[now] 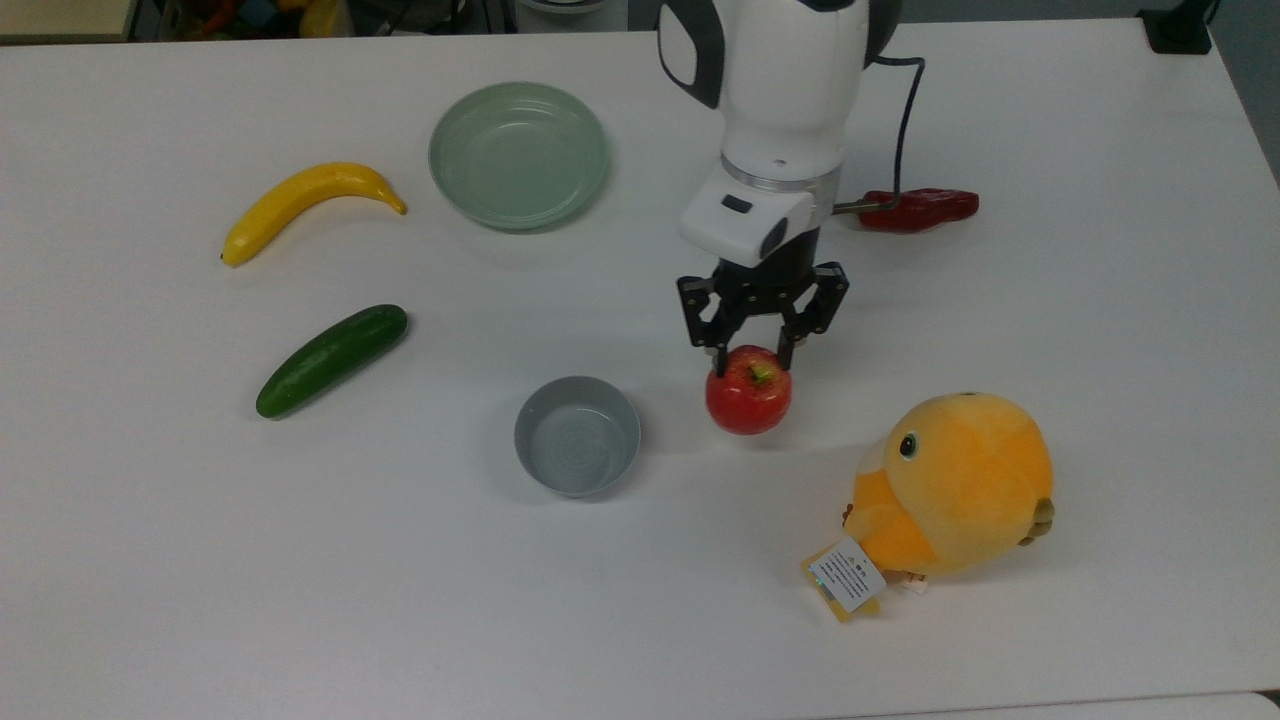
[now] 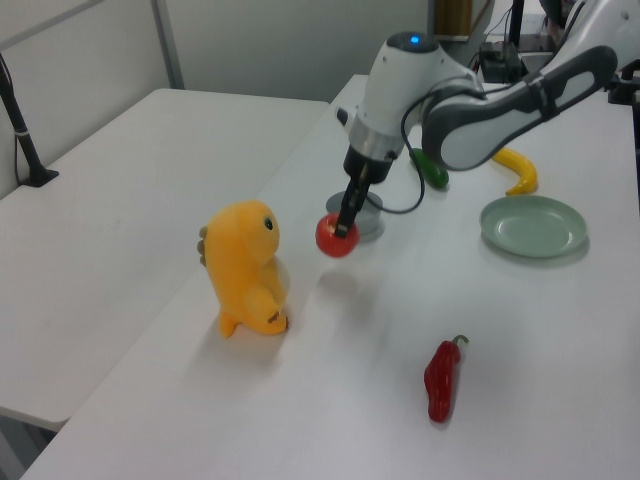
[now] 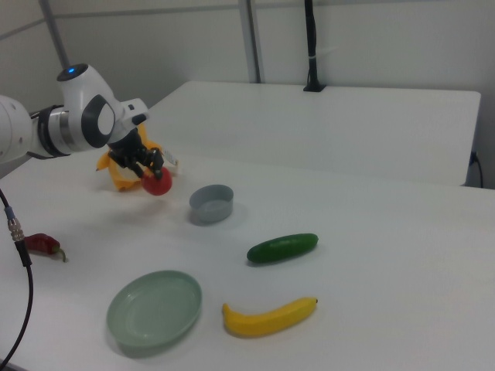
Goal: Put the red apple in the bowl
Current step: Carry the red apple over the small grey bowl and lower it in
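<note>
The red apple [image 1: 748, 391] hangs above the table, held at its top by my gripper [image 1: 752, 358], which is shut on it. In the left view the apple [image 2: 335, 236] is clearly lifted, with its shadow on the table below, and the gripper [image 2: 344, 225] clamps its upper part. In the right view the apple [image 3: 158, 182] sits under the gripper [image 3: 147, 171]. The grey-blue bowl [image 1: 577, 435] stands upright on the table, to the top view's left of the apple, about one apple's width away. The bowl [image 3: 212, 203] looks empty; in the left view the bowl [image 2: 366, 219] is partly hidden behind the gripper.
A yellow plush dinosaur [image 1: 950, 486] sits at the top view's right of the apple. A dark red chili pepper [image 1: 915, 210] lies at the top view's right of the arm. A pale green dish [image 1: 518, 155], a banana [image 1: 305, 202] and a cucumber [image 1: 331, 359] lie on the top view's left half.
</note>
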`<state>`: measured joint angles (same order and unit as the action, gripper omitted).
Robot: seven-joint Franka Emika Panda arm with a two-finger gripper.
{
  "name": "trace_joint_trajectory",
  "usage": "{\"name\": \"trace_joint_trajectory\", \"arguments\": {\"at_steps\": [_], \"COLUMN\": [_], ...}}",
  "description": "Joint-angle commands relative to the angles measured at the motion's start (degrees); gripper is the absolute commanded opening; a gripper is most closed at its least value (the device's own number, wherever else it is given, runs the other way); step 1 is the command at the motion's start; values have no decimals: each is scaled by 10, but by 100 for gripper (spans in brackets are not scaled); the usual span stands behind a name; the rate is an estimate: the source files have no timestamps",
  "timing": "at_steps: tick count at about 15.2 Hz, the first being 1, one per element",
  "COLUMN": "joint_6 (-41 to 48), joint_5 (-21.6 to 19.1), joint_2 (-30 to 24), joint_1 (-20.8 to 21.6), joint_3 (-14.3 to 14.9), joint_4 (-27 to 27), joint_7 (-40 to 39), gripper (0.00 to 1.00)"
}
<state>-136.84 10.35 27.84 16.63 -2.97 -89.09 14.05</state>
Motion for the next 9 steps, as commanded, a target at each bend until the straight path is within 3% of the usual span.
{"name": "trace_joint_trajectory", "arguments": {"at_steps": [1, 5, 9], "joint_6": [-7, -51, -63], "joint_5": [7, 6, 7], "joint_2": [-25, -28, -24], "joint_1": [-8, -10, -27], "joint_3": [25, 63, 72], "joint_4": [-10, -11, -14], "joint_7": [12, 13, 6], "gripper": [39, 39, 39]}}
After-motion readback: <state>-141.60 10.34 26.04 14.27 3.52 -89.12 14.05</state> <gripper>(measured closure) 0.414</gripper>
